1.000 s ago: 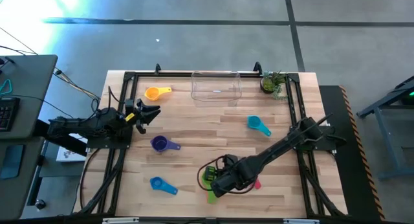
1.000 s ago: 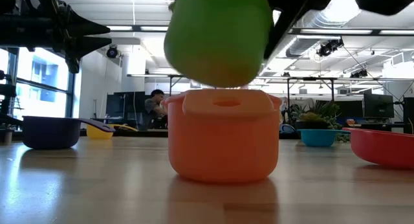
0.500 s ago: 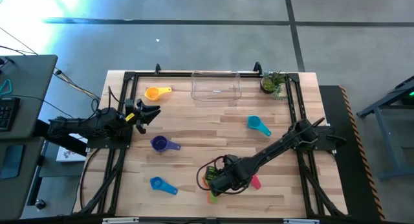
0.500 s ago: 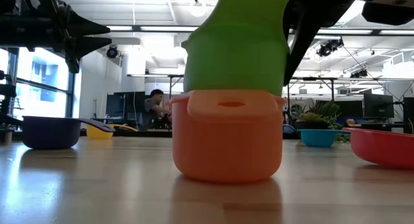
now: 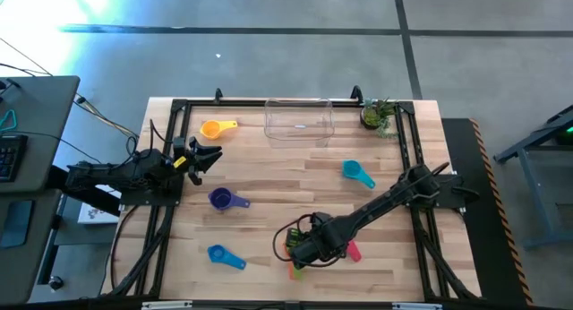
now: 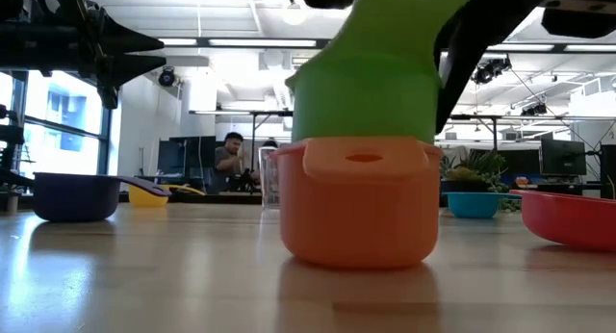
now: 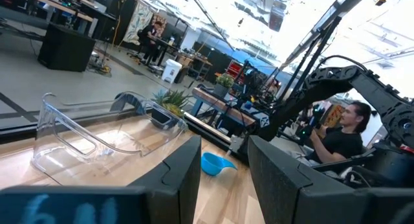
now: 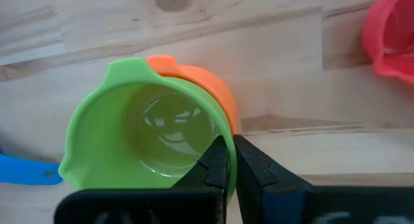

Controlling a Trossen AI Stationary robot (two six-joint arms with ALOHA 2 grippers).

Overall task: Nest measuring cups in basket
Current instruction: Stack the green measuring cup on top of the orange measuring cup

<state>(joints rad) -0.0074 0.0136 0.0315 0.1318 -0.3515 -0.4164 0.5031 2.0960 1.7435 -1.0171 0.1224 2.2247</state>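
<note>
On wooden table, right pincer clamping green cup pushed orange cup sideways.

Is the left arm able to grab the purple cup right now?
Probably yes. The left claw is open and empty, and the purple cup sits nearby on bare table with nothing between them.

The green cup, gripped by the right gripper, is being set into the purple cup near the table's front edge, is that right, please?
Not quite: the green cup, gripped by the right gripper, sits in an orange cup, not the purple one. The low view shows this; the purple cup lies apart, over toward the left.
</note>
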